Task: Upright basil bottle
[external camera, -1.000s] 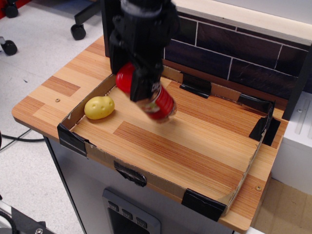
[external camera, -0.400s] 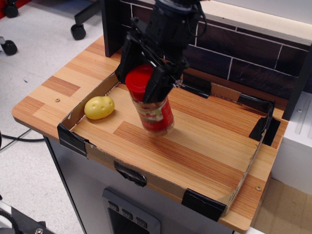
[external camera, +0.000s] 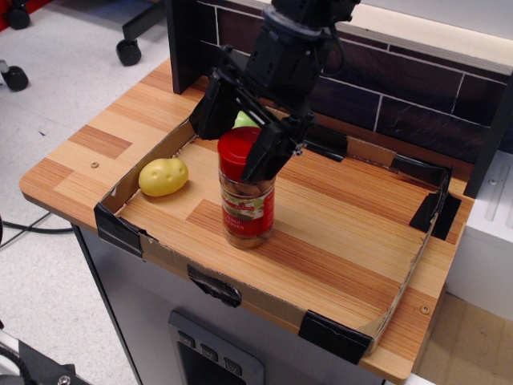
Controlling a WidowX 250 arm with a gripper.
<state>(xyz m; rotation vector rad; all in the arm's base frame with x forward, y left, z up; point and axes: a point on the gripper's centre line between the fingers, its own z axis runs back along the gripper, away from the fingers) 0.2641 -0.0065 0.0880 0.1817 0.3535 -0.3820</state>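
Observation:
The basil bottle [external camera: 247,200] stands upright on the wooden floor of the low cardboard tray [external camera: 128,233], near its front left. It has a red cap, a red-and-white label and brownish contents. My black gripper [external camera: 228,152] hangs just over the cap, reaching in from the back. Its two fingers are spread, one left of the cap and one close against the cap's right side. It looks open, with the bottle standing on its own. The yellow potato [external camera: 163,176] lies to the bottle's left in the tray's left corner.
A small yellow-green object [external camera: 244,120] shows behind the gripper, mostly hidden. Black tape patches [external camera: 333,337] hold the tray's corners and rim. A dark tiled wall [external camera: 401,96] runs along the back. A white unit [external camera: 489,233] stands at the right.
The bottle went from tilted in my grip to standing upright on the tray floor, a little nearer the front. The fingers have spread apart from the cap.

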